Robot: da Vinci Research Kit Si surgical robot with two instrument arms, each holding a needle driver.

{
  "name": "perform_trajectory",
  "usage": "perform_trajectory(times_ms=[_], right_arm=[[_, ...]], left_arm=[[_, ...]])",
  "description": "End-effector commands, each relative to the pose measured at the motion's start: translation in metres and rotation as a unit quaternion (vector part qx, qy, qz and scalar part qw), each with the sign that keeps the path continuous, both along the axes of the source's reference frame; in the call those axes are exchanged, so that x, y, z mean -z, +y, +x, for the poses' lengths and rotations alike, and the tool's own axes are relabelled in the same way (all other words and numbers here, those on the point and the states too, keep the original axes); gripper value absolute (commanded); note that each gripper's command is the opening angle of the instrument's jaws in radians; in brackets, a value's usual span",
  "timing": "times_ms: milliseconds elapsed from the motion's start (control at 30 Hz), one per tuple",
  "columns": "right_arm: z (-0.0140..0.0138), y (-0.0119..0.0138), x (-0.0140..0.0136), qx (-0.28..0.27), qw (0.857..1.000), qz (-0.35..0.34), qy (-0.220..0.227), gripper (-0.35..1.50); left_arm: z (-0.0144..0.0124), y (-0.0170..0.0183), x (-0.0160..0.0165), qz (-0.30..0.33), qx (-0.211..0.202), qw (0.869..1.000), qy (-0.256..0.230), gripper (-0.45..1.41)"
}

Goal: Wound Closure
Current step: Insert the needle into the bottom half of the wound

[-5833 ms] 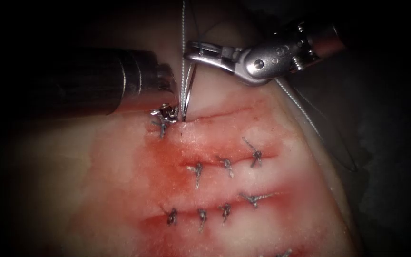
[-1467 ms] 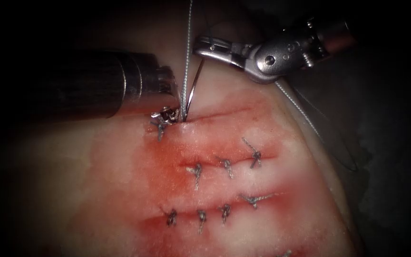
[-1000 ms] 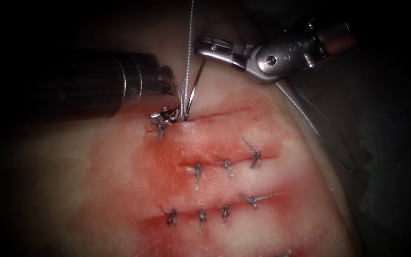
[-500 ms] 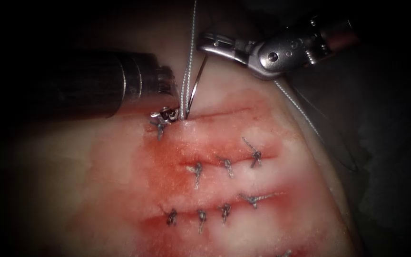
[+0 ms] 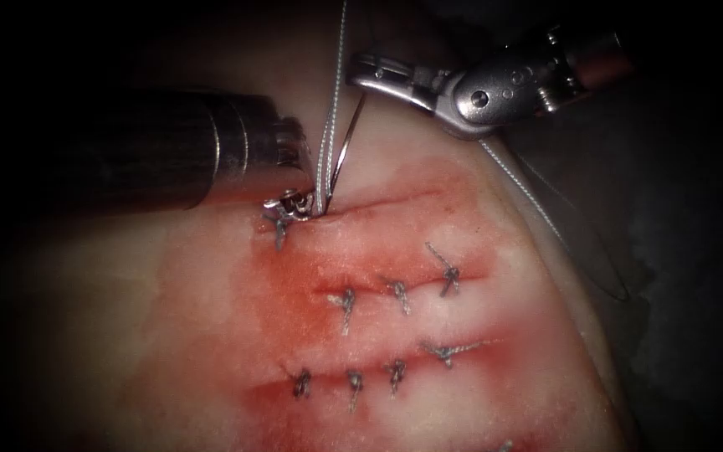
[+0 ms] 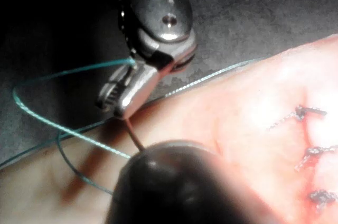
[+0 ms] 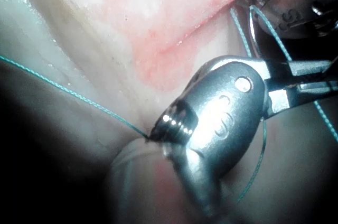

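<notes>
The right silver end effector (image 5: 360, 69) grips the thin curved steel needle (image 5: 343, 151) by its upper end; the needle runs steeply down, tip buried in the pink tissue (image 5: 211, 335) at the cut (image 5: 378, 202). The left end effector's (image 5: 290, 201) grip cannot be told.

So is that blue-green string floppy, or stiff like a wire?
Probably floppy: the thread lies in loose loops beside the tissue. It seems light too, since it drapes wherever it falls. Pulled, it likely goes straight, like the taut stretch rising from the cut next to the needle that the right tool grips.
</notes>
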State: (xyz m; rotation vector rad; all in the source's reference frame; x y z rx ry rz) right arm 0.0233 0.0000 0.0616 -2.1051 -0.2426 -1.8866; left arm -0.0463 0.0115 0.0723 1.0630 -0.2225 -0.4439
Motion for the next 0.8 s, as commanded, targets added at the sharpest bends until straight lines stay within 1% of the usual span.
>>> perform_trajectory(times_ms=[33,433,600,800], right_arm=[[0.0008,-0.0001,-0.0006,0.003,1.0,0.002,0.004,-0.35],[0.0009,-0.0003,-0.0006,0.018,1.0,0.002,0.004,-0.35],[0.0009,-0.0004,-0.0006,0.023,0.999,0.027,0.014,-0.35],[0.0009,-0.0006,-0.0006,0.026,0.999,0.04,0.019,-0.35]], left_arm=[[-0.0007,0.0008,-0.0004,-0.002,0.001,1.0,-0.001,-0.45],[-0.0006,0.0008,-0.0004,-0.002,0.0,1.0,-0.001,-0.45],[-0.0006,0.0007,-0.0004,-0.001,0.0,1.0,0.001,-0.45],[-0.0006,0.0006,-0.0005,0.0,0.001,1.0,0.003,-0.45]])
